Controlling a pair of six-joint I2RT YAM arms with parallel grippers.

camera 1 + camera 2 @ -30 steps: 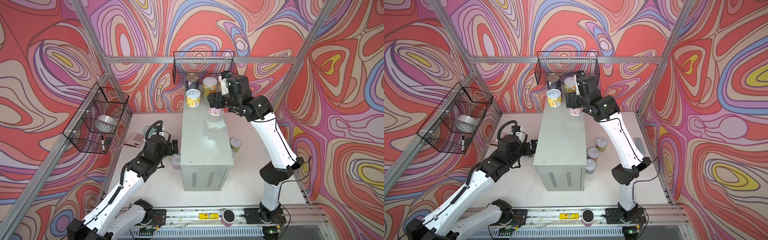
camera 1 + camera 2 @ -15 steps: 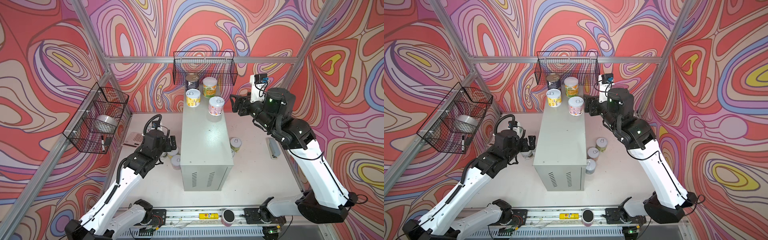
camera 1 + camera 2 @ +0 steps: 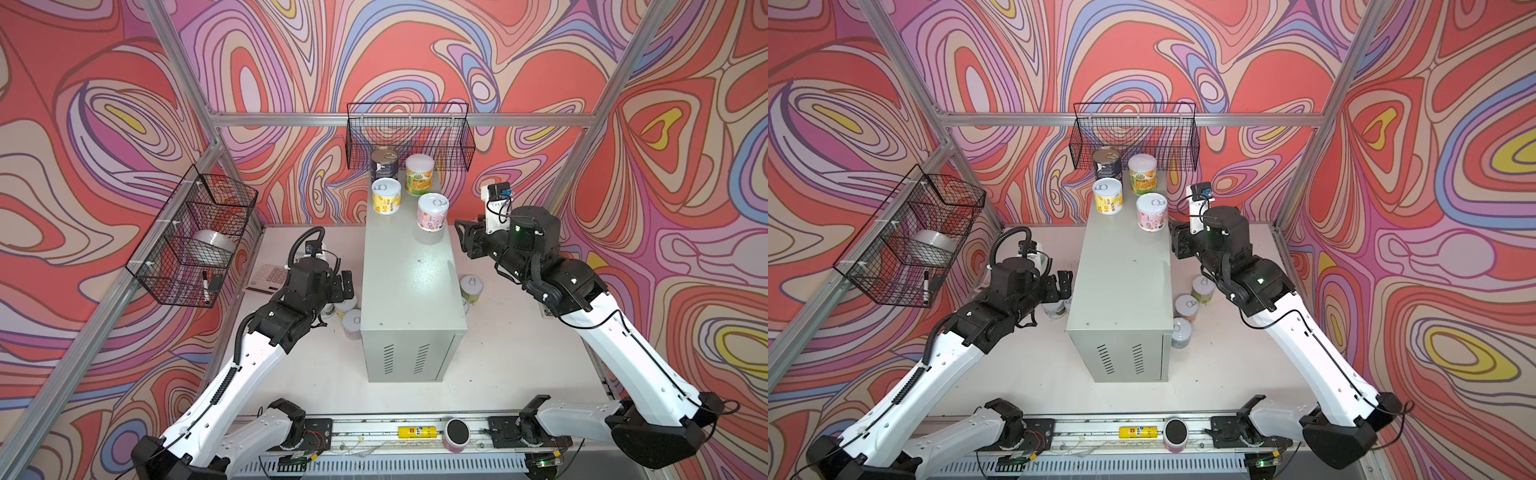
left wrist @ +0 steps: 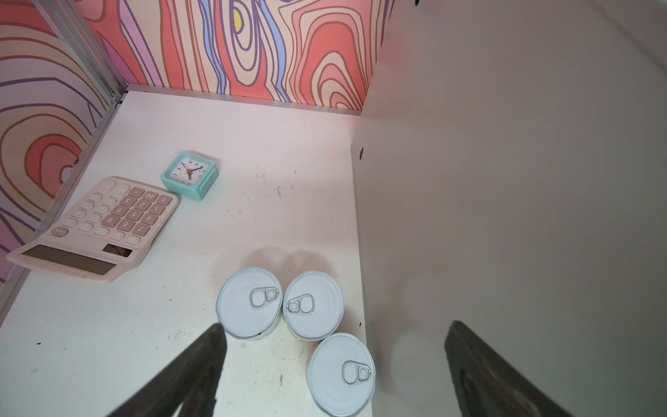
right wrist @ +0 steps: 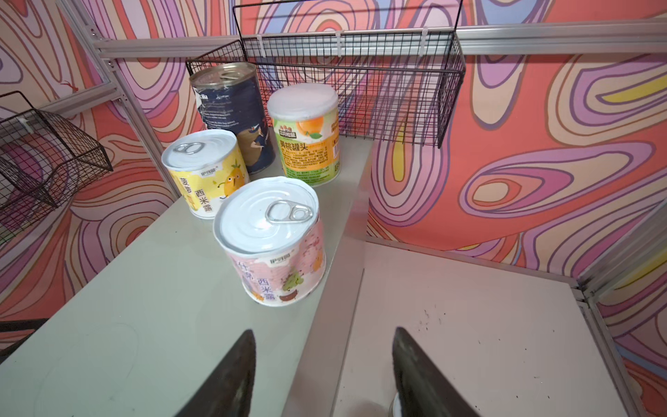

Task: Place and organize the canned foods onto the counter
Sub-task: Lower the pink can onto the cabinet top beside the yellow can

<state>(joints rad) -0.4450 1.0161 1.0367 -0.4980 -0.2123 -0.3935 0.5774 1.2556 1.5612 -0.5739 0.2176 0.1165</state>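
Pink can [image 5: 270,238] stands just ahead of my right end effector [image 5: 323,330], jaws apart, empty; left end effector [image 4: 335,325] spread above three cans [image 4: 313,305].

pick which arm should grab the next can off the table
Left, likely: the left gripper hangs open above three cans beside the counter; the right gripper is up by the pink can.

We see four tins upright at the far end of the grey desk [image 3: 409,286]: dark-blue tin [image 3: 384,164], green-orange tin [image 3: 420,174], yellow tin [image 3: 386,196], pink tin [image 3: 432,212]. Lower down, a left trio [image 4: 313,305] of white-lidded tins stands beside its left wall, a right trio [image 3: 1186,307] beside its right.
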